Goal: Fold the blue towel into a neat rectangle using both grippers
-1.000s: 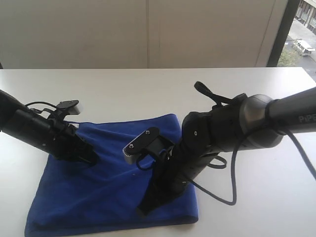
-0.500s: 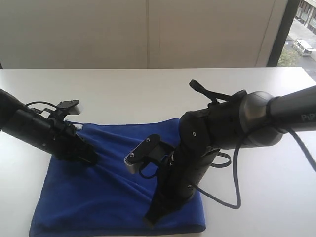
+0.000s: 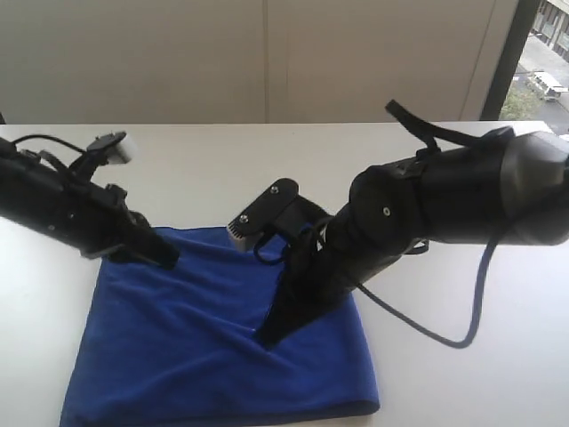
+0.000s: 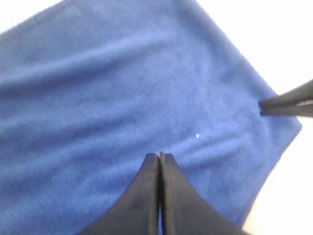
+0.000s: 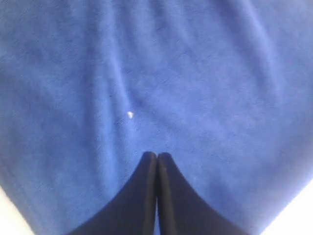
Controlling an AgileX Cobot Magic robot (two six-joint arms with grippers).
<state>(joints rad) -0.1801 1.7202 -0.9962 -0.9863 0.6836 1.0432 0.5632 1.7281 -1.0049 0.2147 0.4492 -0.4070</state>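
A white table [image 3: 267, 160] is seen, and the towel [image 3: 196, 347] is spread flat on it as a blue, roughly rectangular sheet. Soft creases are shown across the cloth, and its edge nearest the exterior camera is rounded.

The right arm [image 3: 462, 196] is reached in from the towel's right side and angled steeply down over the cloth. The left arm [image 3: 53, 209] is held over the table beside the towel's far left corner. A black cable [image 3: 462, 334] is looped from the right arm past the towel's right edge. A grey-edged bracket [image 3: 258, 213] is carried on that arm above the towel's far edge.

The right gripper [image 5: 157, 155] is pointed at the towel's middle with its fingers pressed together. Its tip is raised off the cloth. The left gripper [image 4: 160, 155] is placed over the towel's far edge near the left corner, and its fingers are likewise pressed together. No contact with the cloth is made there either.

A tiny white speck [image 5: 130, 114] is seen on the towel just beyond the right gripper's tip.
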